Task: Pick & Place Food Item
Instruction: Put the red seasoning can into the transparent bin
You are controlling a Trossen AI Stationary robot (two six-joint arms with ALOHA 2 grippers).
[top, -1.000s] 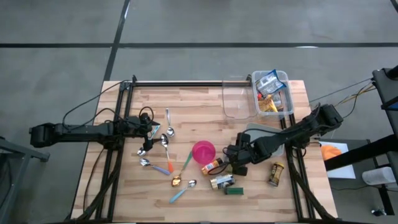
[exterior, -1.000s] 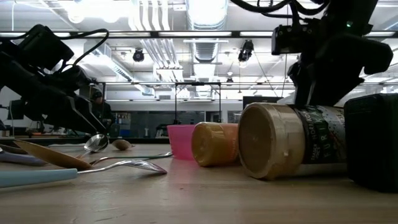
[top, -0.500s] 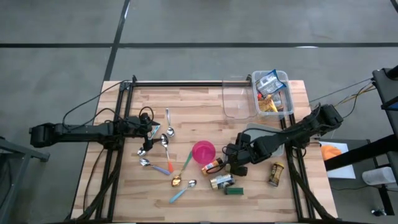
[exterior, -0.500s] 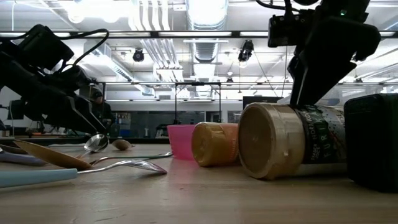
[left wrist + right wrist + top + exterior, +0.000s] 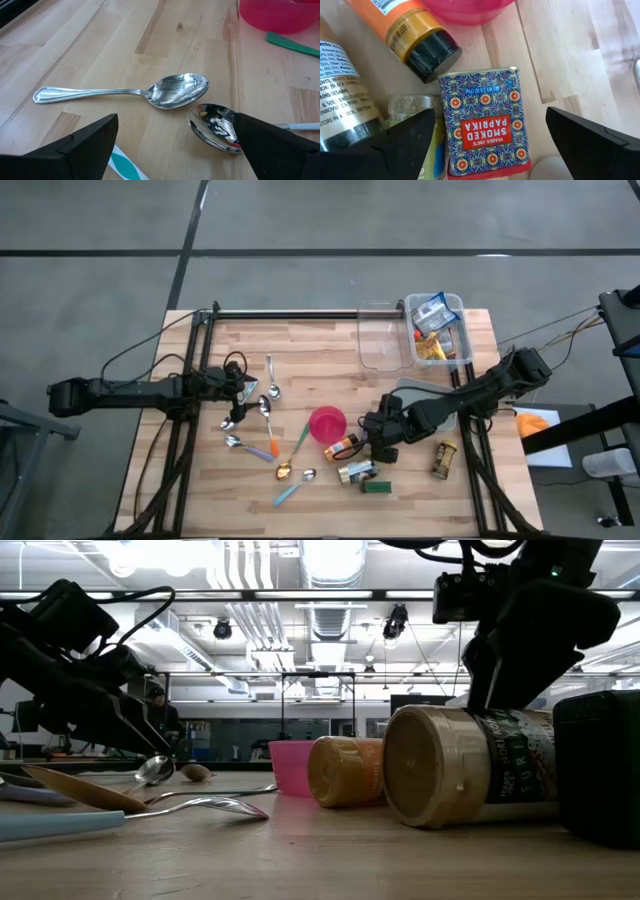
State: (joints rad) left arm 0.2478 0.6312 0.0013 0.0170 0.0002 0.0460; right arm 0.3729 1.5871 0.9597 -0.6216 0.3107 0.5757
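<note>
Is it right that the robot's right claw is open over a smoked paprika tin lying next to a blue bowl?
Not quite: the bowl is pink, not blue. The right wrist view shows the right gripper open over the smoked paprika tin, beside that pink bowl.

Our jaws are spread wide with the smoked paprika tin (image 5: 487, 120) lying flat on the tabletop (image 5: 560, 60) right between them, orange bottle (image 5: 405, 30) and pink cup (image 5: 465, 10) just beyond.

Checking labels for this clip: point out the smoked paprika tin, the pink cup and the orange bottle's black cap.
smoked paprika tin (image 5: 485, 122): right wrist view, red label.
pink cup (image 5: 327, 423): high view, inside.
black cap (image 5: 433, 56): right wrist view, side.
</note>
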